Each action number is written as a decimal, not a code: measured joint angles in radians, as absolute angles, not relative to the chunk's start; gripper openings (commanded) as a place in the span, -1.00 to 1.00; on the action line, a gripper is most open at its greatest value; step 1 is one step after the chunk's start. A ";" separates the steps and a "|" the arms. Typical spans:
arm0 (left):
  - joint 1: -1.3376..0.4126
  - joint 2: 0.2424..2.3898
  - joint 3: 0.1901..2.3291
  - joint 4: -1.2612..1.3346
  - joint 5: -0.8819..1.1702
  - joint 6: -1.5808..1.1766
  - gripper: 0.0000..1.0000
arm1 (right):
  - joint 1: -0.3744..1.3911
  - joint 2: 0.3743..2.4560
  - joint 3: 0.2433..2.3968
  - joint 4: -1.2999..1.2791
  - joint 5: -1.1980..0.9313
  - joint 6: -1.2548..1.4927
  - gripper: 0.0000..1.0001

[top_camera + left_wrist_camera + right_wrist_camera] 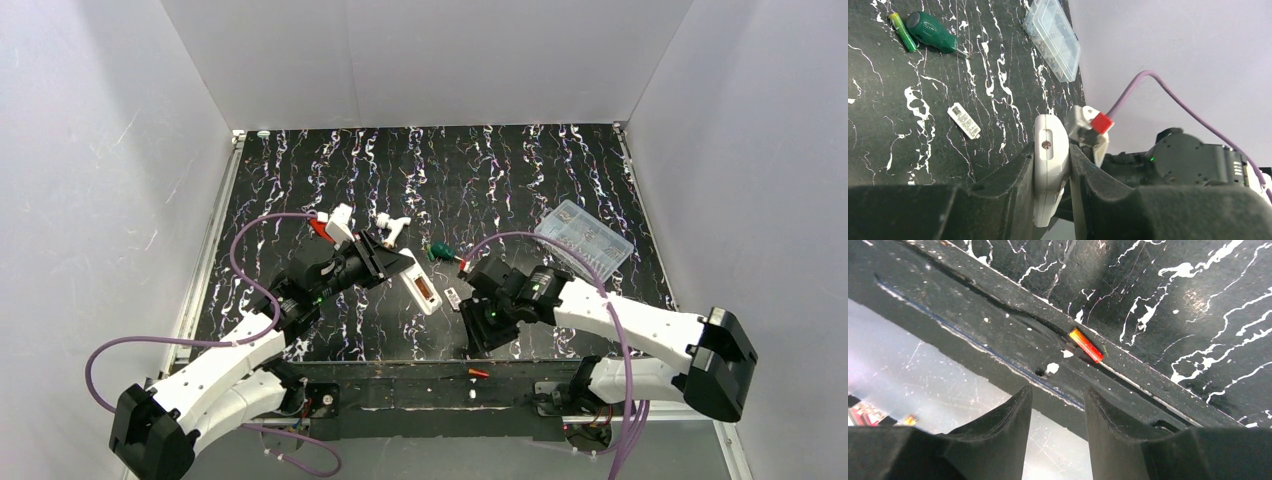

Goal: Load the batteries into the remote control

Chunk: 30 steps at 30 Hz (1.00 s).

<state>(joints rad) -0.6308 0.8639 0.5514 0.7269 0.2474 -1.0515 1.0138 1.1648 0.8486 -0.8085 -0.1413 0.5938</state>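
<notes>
My left gripper (385, 262) is shut on the remote control (420, 280), a slim white bar held above the table with its back up. A red-orange battery (426, 290) shows in its bay. In the left wrist view the remote control (1050, 160) is clamped edge-on between the left gripper's (1050, 150) two black fingers. Another red-orange battery (1086, 344) lies in a groove of the table's black front rail; from above this battery (479, 373) sits just past the near edge. My right gripper (1057, 395) hangs open over that rail, a little short of the battery, holding nothing. From above, the right gripper (485, 330) points down at the front edge.
A green-handled screwdriver (440, 251) and a small flat cover plate (452, 297) lie mid-table. A clear compartment box (583, 237) stands at the back right. A white and red tool (335, 225) lies behind the left arm. A thin yellow-green stick (902, 31) lies beside the screwdriver (930, 32).
</notes>
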 measured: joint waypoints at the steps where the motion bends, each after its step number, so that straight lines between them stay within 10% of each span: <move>1: -0.631 0.863 0.551 0.726 0.247 -1.051 -1.00 | 1.028 1.179 0.840 -0.790 -0.131 0.602 0.03; 30: -0.631 0.678 0.571 0.515 0.274 -1.006 -1.00 | 1.180 1.372 0.648 -0.545 0.008 0.844 -0.19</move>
